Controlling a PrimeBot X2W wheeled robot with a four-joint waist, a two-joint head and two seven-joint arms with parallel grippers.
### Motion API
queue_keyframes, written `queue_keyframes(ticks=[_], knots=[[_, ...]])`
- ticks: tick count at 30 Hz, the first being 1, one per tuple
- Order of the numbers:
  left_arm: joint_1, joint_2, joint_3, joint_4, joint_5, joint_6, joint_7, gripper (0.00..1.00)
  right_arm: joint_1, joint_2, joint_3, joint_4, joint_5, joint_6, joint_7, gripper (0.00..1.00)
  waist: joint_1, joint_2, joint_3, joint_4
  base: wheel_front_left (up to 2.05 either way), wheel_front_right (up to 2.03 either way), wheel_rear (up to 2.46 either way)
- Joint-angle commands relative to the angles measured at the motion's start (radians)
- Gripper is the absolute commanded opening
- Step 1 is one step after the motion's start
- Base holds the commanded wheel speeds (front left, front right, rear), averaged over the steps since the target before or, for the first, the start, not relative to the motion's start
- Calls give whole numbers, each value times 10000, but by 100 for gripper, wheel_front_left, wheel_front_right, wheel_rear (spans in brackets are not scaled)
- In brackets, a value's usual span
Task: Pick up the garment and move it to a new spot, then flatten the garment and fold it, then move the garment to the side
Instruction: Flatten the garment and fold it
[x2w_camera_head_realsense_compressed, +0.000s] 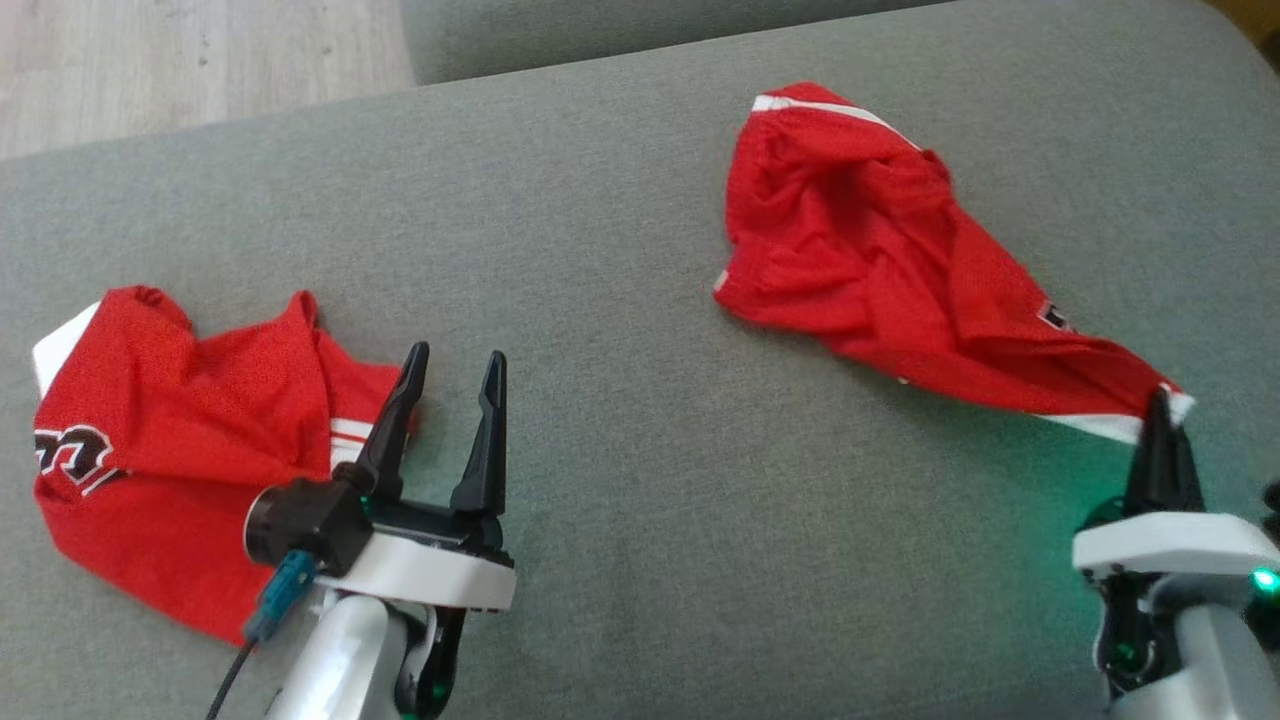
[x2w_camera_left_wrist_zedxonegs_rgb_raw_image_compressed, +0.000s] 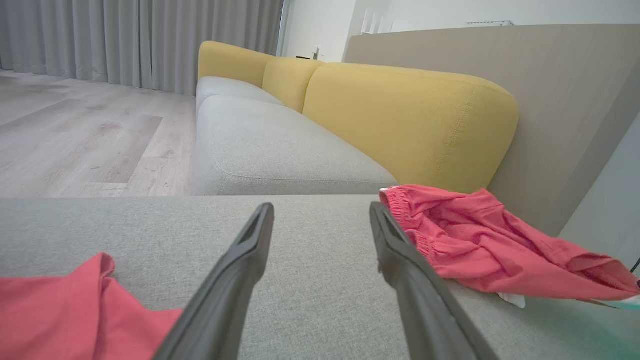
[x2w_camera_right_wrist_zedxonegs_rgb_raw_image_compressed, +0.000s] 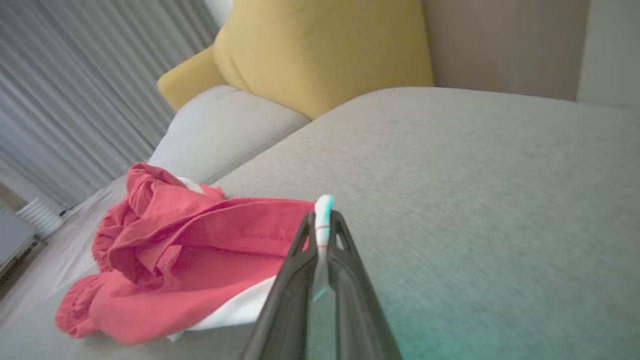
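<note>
Two red garments lie on the grey cushion (x2w_camera_head_realsense_compressed: 620, 470), well apart. The red garment (x2w_camera_head_realsense_compressed: 880, 250), the one being handled, lies crumpled on the robot's right half of the cushion. A white band runs along its far edge, and a dark-and-white emblem shows partly near its near corner. From the bunched far end it tapers toward the robot into a stretched point with white trim. The right end effector (x2w_camera_head_realsense_compressed: 1160, 400) has its two dark fingers pressed together on that white-trimmed corner. In the right wrist view the pale hem stands up between the fingertips (x2w_camera_right_wrist_zedxonegs_rgb_raw_image_compressed: 334, 220) and pokes out just above them, while the rest of the cloth trails off to the left, lying on the cushion. A green glow from the arm's light tints the cushion around this grip. The second red garment (x2w_camera_head_realsense_compressed: 170, 450) lies heaped at the robot's left, with a white edge at its far left corner and a black-and-white logo on its left side. The left end effector (x2w_camera_head_realsense_compressed: 455, 360) is spread wide and holds nothing. In the head view its left finger overlaps the near right edge of the second red garment, and its right finger is over bare cushion. Contact with the cloth cannot be told. Beyond the cushion, the left wrist view shows a yellow backrest (x2w_camera_left_wrist_zedxonegs_rgb_raw_image_compressed: 400, 120), a wooden floor (x2w_camera_left_wrist_zedxonegs_rgb_raw_image_compressed: 75, 130) and grey curtains (x2w_camera_left_wrist_zedxonegs_rgb_raw_image_compressed: 125, 40).
</note>
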Motion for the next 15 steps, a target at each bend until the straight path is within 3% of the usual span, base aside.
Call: queue_keyframes(ticks=[1,3,4,5,11,15], knots=[[-272,38,320,-243,66,-48,-78,100,-474,-29,-65,4,312,23,-107,0,1,0,3,-43,0,0,0],[-276,32,319,-228,68,-54,-78,100,-563,-29,-219,131,337,23,-107,0,1,0,1,-52,0,0,0],[-281,25,319,-216,67,-61,-78,100,-640,-29,-370,232,258,23,-107,23,1,0,0,-55,0,0,0],[-284,16,320,-208,63,-67,-78,100,-712,-29,-529,316,135,23,-107,100,1,0,-3,-55,0,0,0],[-221,-34,322,-162,67,-99,-78,100,-962,-29,-778,-407,-793,23,-108,100,1,0,-82,28,0,0,0],[-208,-63,324,-154,78,-117,-78,100,-673,-29,-26,-1811,-1167,23,-108,100,1,0,-149,190,0,0,0]])
